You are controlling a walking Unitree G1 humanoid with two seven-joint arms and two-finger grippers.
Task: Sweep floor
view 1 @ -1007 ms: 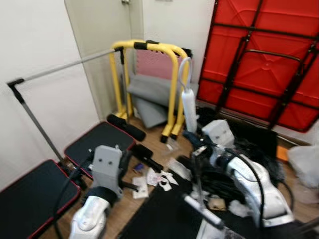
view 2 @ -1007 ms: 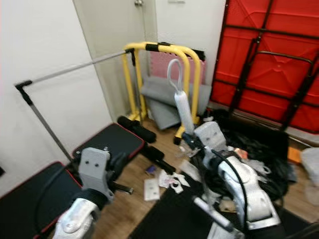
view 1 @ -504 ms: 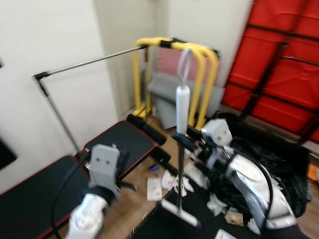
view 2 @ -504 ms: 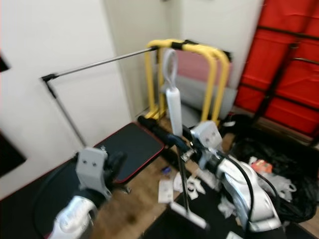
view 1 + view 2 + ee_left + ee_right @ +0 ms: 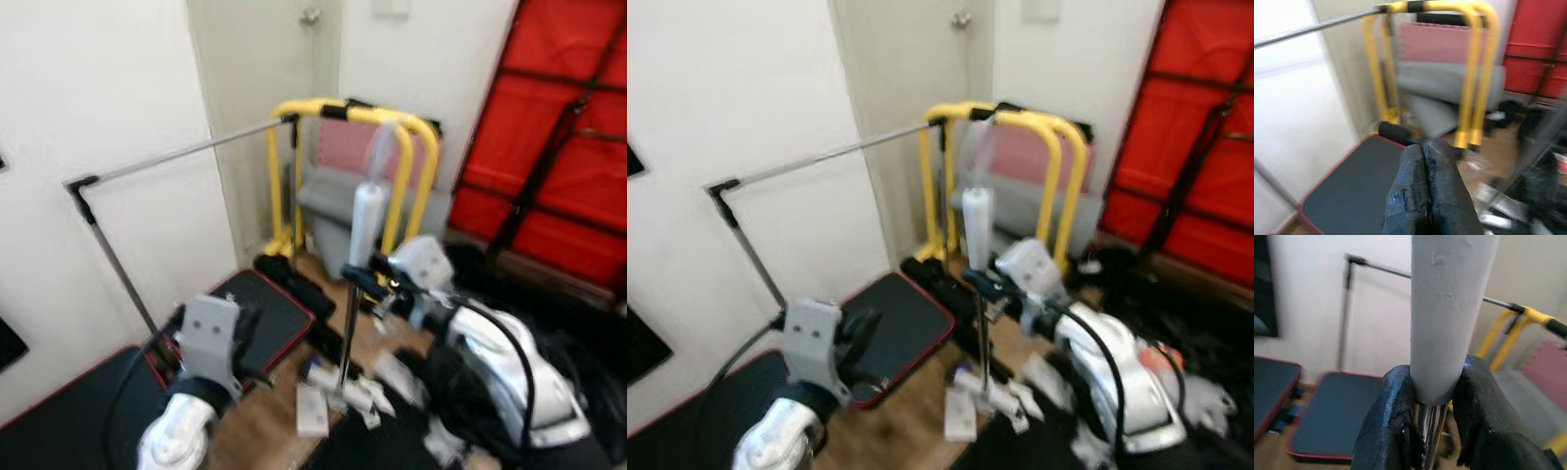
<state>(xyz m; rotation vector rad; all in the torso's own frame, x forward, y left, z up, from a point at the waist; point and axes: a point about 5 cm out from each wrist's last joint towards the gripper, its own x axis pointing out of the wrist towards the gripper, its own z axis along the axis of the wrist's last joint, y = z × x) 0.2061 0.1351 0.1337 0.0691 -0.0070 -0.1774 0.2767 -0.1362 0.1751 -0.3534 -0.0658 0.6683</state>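
Broom point(image 5: 353, 294) upright — clamped between right gripper point(image 5: 1432, 421) jaws.

My right pincer point(image 5: 1435, 431) is black around the broom point(image 5: 365, 220), whose grip is white over a silver pole. My left pincer point(image 5: 1426, 196) is black too. Yellow rails point(image 5: 411, 147), red folded panel point(image 5: 568, 147), black red-edged mats point(image 5: 265, 308), light wooden floor point(image 5: 265, 431).

yellow frame point(image 5: 348, 113), red folded table point(image 5: 558, 147), black mats point(image 5: 263, 313)
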